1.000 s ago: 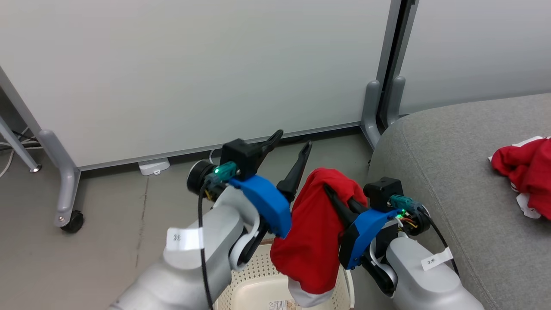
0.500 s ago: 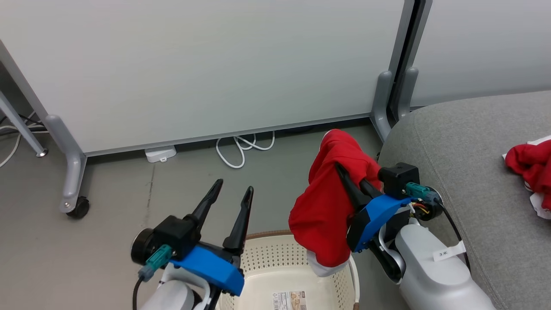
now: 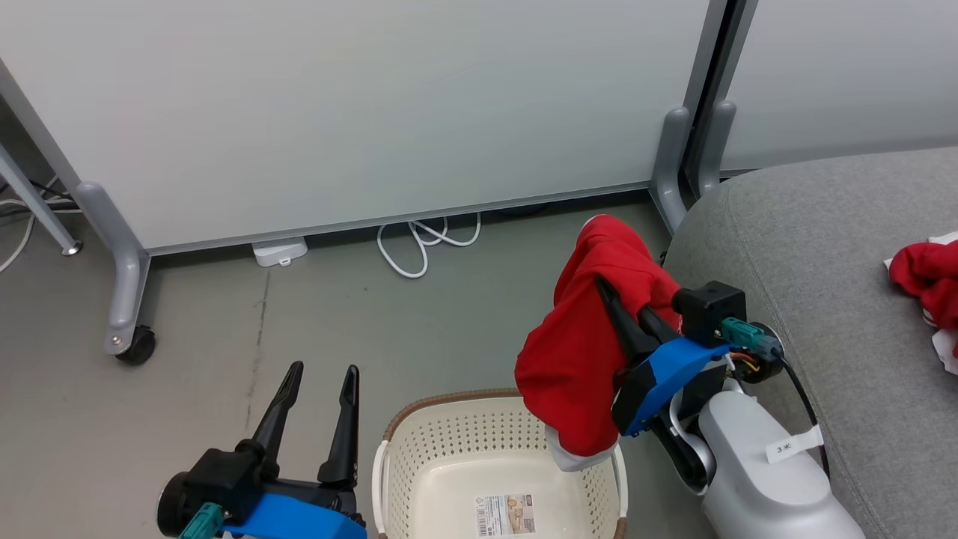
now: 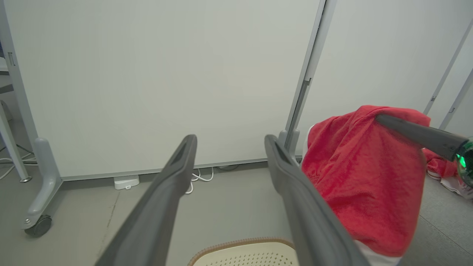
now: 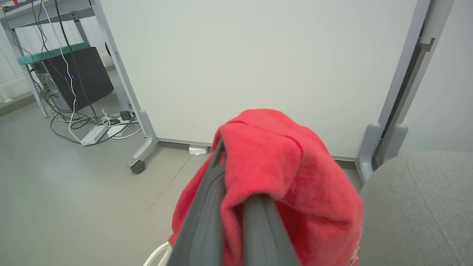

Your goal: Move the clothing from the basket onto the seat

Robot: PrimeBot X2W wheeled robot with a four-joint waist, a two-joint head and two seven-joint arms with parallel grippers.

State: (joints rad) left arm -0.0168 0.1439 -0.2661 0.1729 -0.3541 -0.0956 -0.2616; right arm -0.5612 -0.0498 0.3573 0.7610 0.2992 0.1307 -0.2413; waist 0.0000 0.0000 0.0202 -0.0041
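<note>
The left tool, jaws apart, is retreating beside the basket, leaving the right tool clamped on the clothing above it, ready for the seat.

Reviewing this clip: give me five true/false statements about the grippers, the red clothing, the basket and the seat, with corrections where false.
1. The right gripper is shut on a red garment. True.
2. The left gripper grips clothing. False: it is open and holds nothing.
3. Red clothing lies on the floor of the basket. False: the part in view is bare but for a sticker.
4. A second red garment lies on the seat. True.
5. The held garment lies on the seat. False: it hangs over the basket's rim.
</note>
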